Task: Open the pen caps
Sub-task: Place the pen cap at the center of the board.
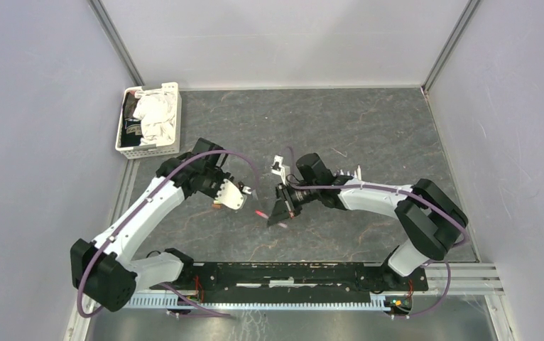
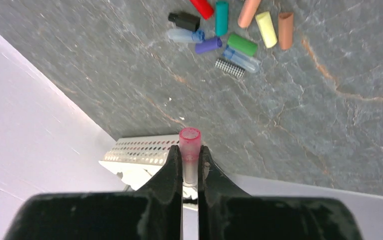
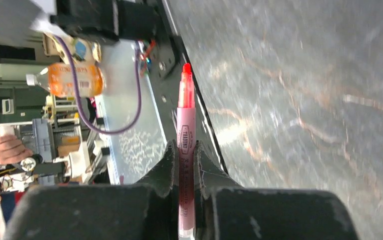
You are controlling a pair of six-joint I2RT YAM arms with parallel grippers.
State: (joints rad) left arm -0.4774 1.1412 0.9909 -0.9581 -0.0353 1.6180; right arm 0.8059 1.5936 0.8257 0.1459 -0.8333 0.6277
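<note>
My left gripper (image 2: 190,155) is shut on a pink cap (image 2: 190,137), whose open end points away from the fingers. In the top view the left gripper (image 1: 208,176) and its cap (image 1: 260,213) sit just left of my right gripper (image 1: 278,217). The right gripper (image 3: 186,152) is shut on a pink highlighter pen (image 3: 185,120), whose bare red tip (image 3: 186,70) sticks out and is apart from the cap. Several loose caps lie on the table in the left wrist view, among them green (image 2: 242,44), black (image 2: 184,20), purple (image 2: 208,46) and yellow (image 2: 266,29).
A white basket (image 1: 148,119) holding cloth stands at the back left. A black rail (image 1: 290,273) runs along the near edge between the arm bases. A white perforated piece (image 2: 139,152) shows behind the left fingers. Grey walls close in both sides.
</note>
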